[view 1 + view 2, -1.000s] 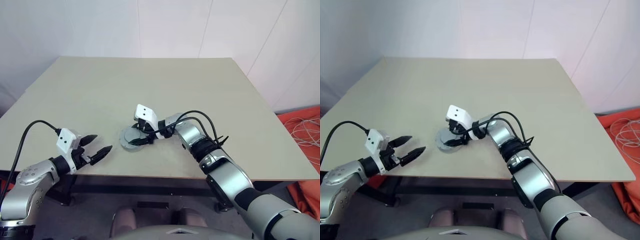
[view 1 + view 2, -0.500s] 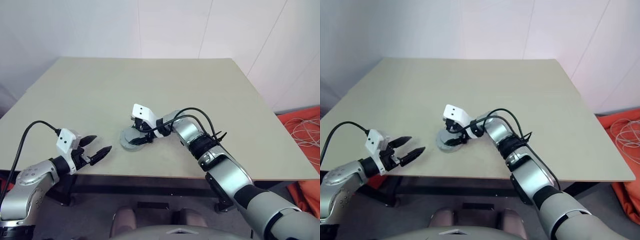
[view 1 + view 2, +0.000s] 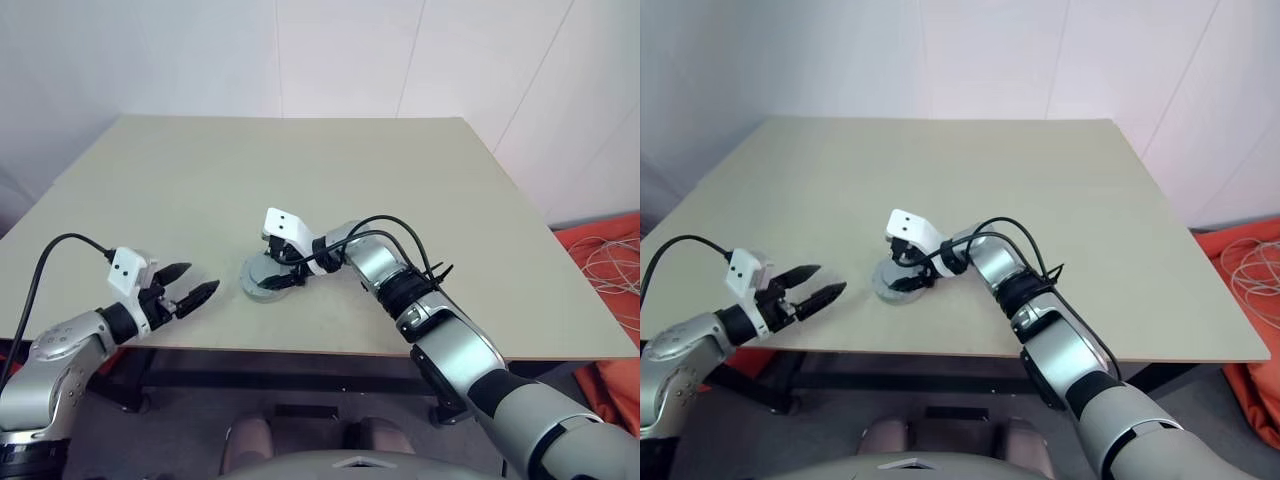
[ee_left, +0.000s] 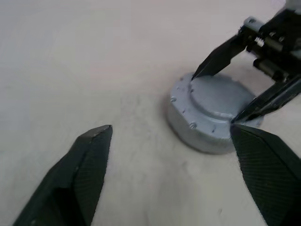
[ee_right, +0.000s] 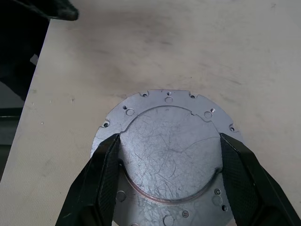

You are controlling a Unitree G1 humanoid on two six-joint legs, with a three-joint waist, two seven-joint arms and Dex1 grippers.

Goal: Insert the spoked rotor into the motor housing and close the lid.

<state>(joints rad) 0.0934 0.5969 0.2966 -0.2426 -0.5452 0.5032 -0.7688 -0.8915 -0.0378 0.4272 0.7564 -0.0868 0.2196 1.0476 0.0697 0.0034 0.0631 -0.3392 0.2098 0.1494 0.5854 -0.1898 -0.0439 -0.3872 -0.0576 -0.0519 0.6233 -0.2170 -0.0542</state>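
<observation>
The right hand (image 3: pixel 281 277) reaches in from the robot's right and points down onto the round grey metal lid (image 5: pixel 168 155). Its two black fingers (image 5: pixel 101 176) stand wide, one on each side of the lid's raised centre disc and touching that disc's edge, so they are closed across it.

The large pale beige bench (image 3: pixel 300 190) carries everything. Near its front edge, about the middle of its width, sits the round shallow silver-grey motor housing (image 4: pixel 188 123), flat on the surface, with the lid seated on top; small screw holes ring the lid's outer flange. The spoked rotor cannot be seen.

The left hand (image 3: pixel 187 294) hovers over the front left part of the bench, pointing toward the housing and well apart from it. Its black fingers (image 4: pixel 82 174) are spread apart and hold nothing.
</observation>
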